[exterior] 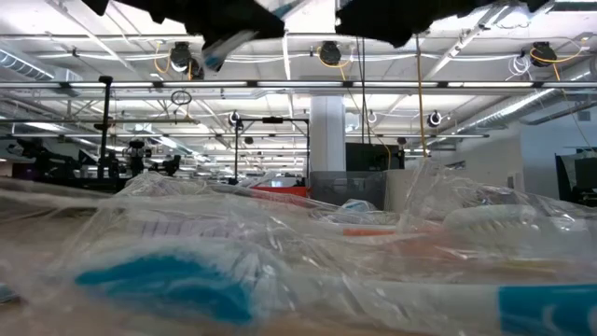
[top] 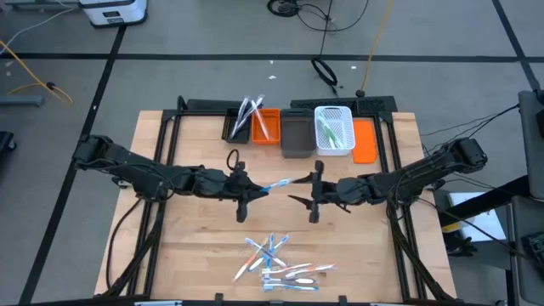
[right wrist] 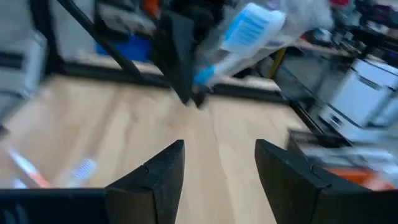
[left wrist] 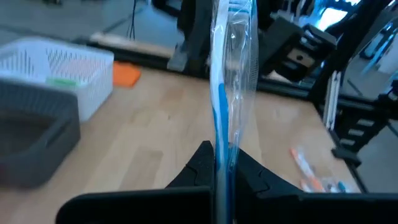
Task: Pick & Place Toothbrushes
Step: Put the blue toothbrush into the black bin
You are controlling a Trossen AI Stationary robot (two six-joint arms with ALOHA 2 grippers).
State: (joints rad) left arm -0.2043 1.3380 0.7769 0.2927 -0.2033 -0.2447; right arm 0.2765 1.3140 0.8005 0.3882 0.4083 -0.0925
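loose toothbrushes (top: 279,262) lie heaped at the surface's (top: 187,246) near edge. on my left, left pincer (top: 246,189) is pinching a blue wrapped toothbrush (top: 278,184) above mid-surface. right pincer (top: 308,194) faces it just beside, fingers spread, holding nothing. my worry: the slick wrapper slides in that narrow pinch, or the two pincers bump, and the brush drops short of the bins (top: 293,129).

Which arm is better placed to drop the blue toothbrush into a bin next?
Right, probably, once it takes the brush from the left. The left gripper is shut on the blue toothbrush; the right gripper is open and empty beside it.
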